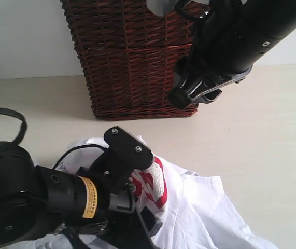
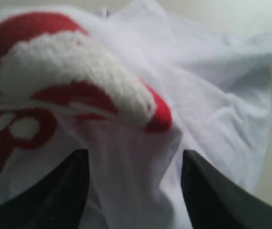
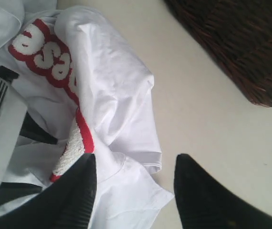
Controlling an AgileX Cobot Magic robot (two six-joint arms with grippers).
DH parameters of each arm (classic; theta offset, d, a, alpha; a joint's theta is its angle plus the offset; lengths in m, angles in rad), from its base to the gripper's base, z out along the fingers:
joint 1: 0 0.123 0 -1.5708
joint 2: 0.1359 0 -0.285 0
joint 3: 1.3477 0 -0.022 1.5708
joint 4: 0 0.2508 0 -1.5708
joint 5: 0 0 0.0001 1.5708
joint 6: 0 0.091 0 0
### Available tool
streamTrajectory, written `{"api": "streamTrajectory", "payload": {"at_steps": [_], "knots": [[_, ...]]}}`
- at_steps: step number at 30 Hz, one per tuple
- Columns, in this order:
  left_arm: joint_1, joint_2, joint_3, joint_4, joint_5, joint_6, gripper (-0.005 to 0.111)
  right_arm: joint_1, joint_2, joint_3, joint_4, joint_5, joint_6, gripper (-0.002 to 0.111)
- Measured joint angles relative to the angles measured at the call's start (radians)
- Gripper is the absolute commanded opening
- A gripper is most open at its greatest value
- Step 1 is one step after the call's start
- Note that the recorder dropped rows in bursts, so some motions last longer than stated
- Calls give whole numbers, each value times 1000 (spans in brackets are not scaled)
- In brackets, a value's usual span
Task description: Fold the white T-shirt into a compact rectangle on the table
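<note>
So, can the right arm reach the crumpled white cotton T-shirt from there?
Probably yes: the right gripper hangs open over the white T-shirt, nothing between them; the brown wicker basket stands aside.

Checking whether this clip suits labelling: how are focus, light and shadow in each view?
Exterior view: even, soft light, with a faint shadow at the foot of the dark red-brown woven wicker basket. Left wrist view: soft throughout, the white cotton T-shirt with fuzzy red-outlined lettering too close to the lens. Right wrist view: sharpest, shirt folds crisp on the pale beige tabletop, no glare.

Dark brown wicker basket (image 1: 132, 62) stands before a pale wall (image 1: 23, 36).
</note>
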Motion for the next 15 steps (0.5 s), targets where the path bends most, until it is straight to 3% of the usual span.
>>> {"api": "streamTrajectory", "payload": {"at_steps": [2,8,12,15], "knots": [[0,-48,11,6,91,10,56,0,0,0,0,2,0,49],[0,-216,134,6,187,12,51,0,0,0,0,17,0,49],[0,-215,217,6,129,3,41,0,0,0,0,23,0,49],[20,-152,225,6,23,-3,50,0,0,0,0,23,0,49]]}}
